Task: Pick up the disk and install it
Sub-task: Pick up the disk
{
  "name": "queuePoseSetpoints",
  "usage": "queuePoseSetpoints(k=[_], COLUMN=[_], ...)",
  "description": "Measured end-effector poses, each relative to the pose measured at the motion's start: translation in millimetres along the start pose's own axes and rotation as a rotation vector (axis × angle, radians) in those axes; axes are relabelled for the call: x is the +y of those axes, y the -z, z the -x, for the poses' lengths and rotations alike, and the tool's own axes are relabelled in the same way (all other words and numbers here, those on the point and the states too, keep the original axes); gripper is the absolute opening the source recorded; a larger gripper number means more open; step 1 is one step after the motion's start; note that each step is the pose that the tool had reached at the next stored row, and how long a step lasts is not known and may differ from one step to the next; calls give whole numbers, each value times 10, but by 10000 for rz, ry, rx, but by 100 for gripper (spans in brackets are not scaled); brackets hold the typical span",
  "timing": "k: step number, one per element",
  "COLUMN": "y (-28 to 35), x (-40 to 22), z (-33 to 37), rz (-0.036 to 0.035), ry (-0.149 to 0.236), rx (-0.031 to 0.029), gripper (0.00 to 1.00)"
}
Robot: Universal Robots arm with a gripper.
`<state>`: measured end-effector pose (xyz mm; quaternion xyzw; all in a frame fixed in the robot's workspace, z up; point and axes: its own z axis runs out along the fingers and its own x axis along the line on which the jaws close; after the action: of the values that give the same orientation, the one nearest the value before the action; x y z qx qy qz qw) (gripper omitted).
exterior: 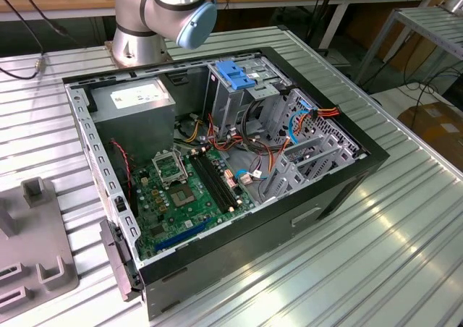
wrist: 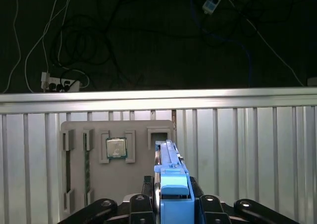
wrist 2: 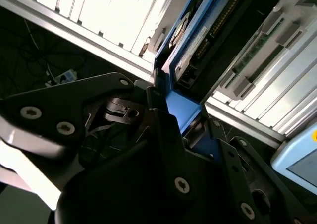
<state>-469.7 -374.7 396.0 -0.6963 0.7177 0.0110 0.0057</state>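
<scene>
In the first wrist view, gripper fingers closed tight on the blue-framed disk, held edge-on over a grey fixture tray carrying a processor chip, on the ribbed metal table.

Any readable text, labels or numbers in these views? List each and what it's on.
Nothing legible.
White sticker on the grey metal box in the computer case: print too small.
Pale label on the black-and-silver disk with blue plastic frame, held in the gripper: blurred.
</scene>
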Motion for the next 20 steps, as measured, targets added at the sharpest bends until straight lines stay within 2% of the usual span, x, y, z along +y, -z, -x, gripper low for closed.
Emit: queuePoseSetpoints(k=[12,20], y=[281,414], x=[2,3], z=[6,9], rz=[-1,0], ry=[0,1], rx=[-3,-4], gripper=[37,37])
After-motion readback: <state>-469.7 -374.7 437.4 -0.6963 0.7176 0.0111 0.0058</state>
